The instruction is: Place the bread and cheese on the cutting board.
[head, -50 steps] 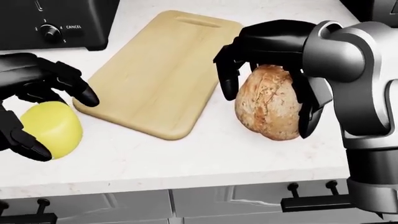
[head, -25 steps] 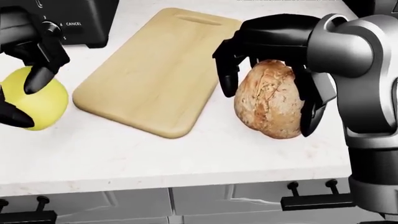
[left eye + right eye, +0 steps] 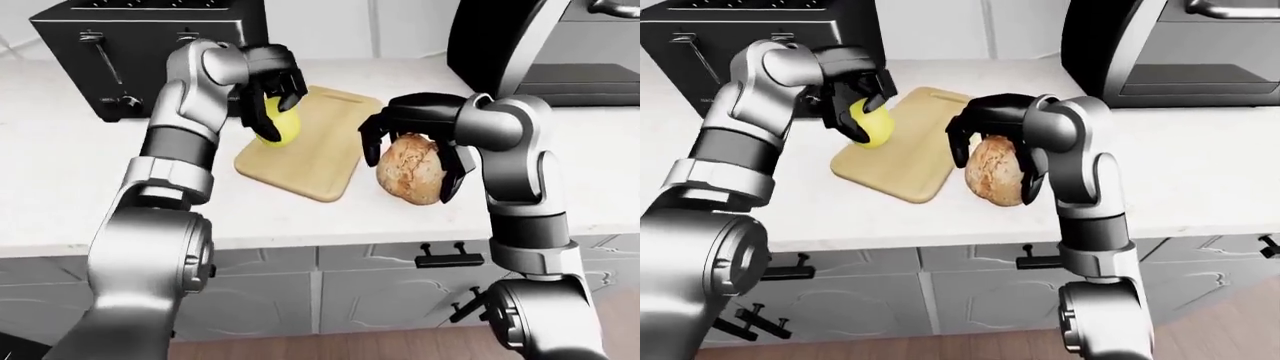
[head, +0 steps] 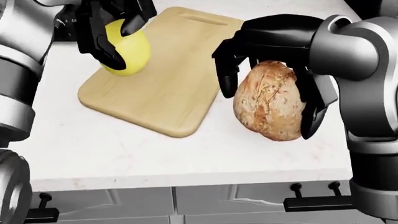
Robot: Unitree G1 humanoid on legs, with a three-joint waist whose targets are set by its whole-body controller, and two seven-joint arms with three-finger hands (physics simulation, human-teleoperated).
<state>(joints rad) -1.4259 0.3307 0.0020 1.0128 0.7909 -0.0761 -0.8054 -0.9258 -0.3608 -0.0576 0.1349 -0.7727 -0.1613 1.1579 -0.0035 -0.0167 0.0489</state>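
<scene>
The yellow cheese (image 4: pixel 130 53) is in my left hand (image 4: pixel 115 37), whose black fingers close round it, over the left part of the wooden cutting board (image 4: pixel 164 81). I cannot tell whether the cheese touches the board. The brown bread loaf (image 4: pixel 270 100) stands tilted on end on the white counter, just right of the board. My right hand (image 4: pixel 268 88) is cupped over the loaf from above, with fingers down both its sides. The same layout shows in the left-eye view, with the cheese (image 3: pixel 280 121) at the board's left edge and the bread (image 3: pixel 410 169) beside it.
A black toaster (image 3: pixel 140 52) stands at the upper left, close behind my left arm. A dark oven (image 3: pixel 1170 52) stands at the upper right. The counter's near edge (image 4: pixel 186 175) runs along the bottom, with drawer handles (image 4: pixel 314 200) below.
My left hand has carried the cheese from the counter left of the board up and to the right, over the board. My right hand and the bread have barely moved.
</scene>
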